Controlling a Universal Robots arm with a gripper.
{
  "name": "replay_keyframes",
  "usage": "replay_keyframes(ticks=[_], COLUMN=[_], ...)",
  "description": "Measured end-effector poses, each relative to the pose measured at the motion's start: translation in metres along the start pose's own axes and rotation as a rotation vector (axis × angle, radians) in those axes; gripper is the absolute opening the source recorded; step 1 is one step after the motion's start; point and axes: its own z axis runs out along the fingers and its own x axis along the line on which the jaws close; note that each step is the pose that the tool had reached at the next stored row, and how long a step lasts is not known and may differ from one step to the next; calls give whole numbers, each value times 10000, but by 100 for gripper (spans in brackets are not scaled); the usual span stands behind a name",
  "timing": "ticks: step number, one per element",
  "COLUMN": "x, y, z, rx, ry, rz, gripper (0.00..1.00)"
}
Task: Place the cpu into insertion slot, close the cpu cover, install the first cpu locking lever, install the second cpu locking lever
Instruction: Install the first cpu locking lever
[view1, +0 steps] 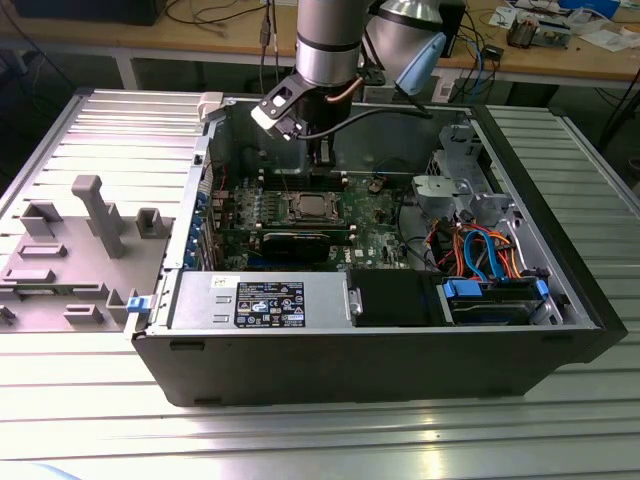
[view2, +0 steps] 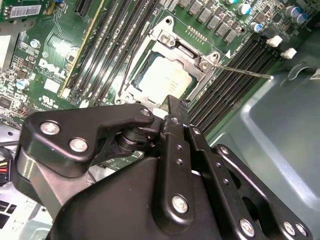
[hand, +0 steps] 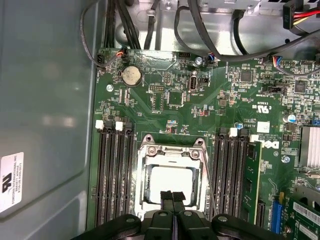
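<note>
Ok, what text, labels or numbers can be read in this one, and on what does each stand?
White sticker on the grey case wall, first wrist view: lines of print, too small to read.
Dark label on the power supply, exterior view: too small to read.
Green motherboard: a white maker's logo, left unnamed, and fine white codes too small to read.
cpu top: faint marks, unreadable.

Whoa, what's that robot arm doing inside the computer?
A robot arm is reaching into an open computer case. Its gripper, shut, hovers just above the silver chip, which already sits in place on the green board. The metal frame lies over the chip, and a thin lever sticks out to the side.
</note>
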Motion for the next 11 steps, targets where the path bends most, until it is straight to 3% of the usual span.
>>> replay_keyframes(ticks=[11], x=[3], y=[0], z=[-132], rx=[-2], ry=[66], rz=[0], gripper=[11])
